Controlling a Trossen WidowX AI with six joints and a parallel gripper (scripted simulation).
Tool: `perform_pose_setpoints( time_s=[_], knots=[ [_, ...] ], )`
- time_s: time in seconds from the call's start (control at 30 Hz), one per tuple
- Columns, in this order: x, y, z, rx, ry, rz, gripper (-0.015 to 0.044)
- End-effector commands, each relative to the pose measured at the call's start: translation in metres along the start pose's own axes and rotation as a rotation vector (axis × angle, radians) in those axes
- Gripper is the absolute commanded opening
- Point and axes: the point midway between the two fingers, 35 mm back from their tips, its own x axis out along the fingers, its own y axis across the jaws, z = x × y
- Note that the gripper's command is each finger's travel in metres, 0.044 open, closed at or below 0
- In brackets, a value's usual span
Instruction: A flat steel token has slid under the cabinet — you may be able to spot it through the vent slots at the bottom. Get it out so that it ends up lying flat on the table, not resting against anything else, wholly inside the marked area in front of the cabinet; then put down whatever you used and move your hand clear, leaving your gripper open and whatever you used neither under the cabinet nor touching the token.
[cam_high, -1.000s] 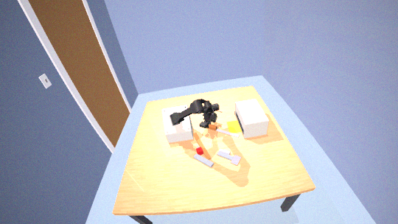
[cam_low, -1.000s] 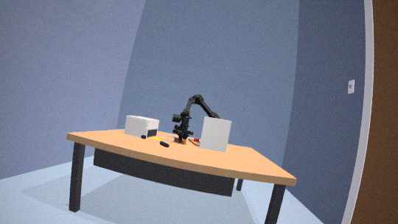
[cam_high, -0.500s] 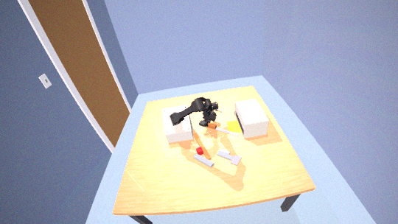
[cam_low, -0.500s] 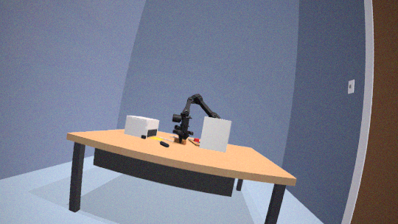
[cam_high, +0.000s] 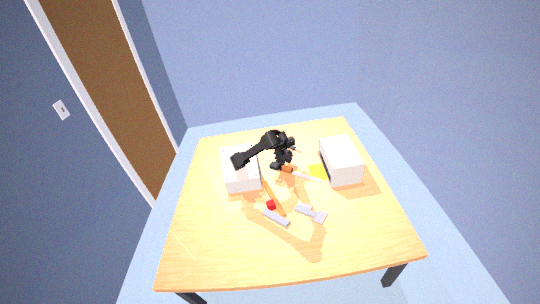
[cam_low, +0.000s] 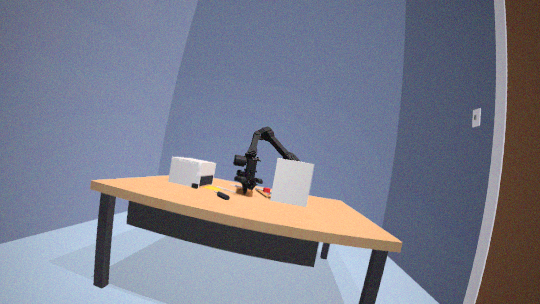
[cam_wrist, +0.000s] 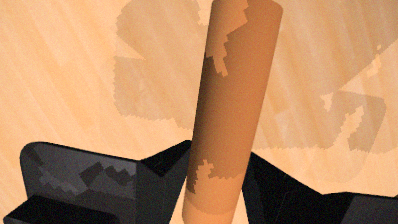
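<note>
"What has the gripper (cam_high: 281, 167) (cam_low: 246, 190) (cam_wrist: 216, 151) got?"

"It's clenched around the orange handle (cam_high: 287, 169) (cam_wrist: 236, 90), one finger on each side. In the top view that's near the middle of the frame, with a thin pale blade (cam_high: 307, 176) running right and slightly down."

"Where does the blade point?"

"Toward the cabinet (cam_high: 346, 162) (cam_low: 186, 171), right of centre from the top. The yellow area (cam_high: 317, 171) (cam_low: 212, 188) lies in front of it, and the blade passes along its lower edge."

"And the steel token?"

"I can't tell where it is; the vent area is too small to make out."

"What else is on the counter (cam_high: 225, 255) (cam_low: 165, 192)?"

"From the top, a red cube (cam_high: 271, 205) sits below centre, between a grey bar (cam_high: 276, 218) and the white box (cam_high: 242, 186) (cam_low: 292, 182) on the left. A pale T-shaped tool (cam_high: 311, 213) lies to the bar's right."
</note>
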Motion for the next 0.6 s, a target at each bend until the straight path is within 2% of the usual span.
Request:
perform_pose_setpoints(
  time_s=[0.0, 0.57],
  knots=[
    [-0.001, 0.006, -0.003, -0.002, -0.002, 0.006, 0.0],
    [-0.002, 0.021, -0.016, -0.001, -0.001, 0.007, 0.0]
  ],
)
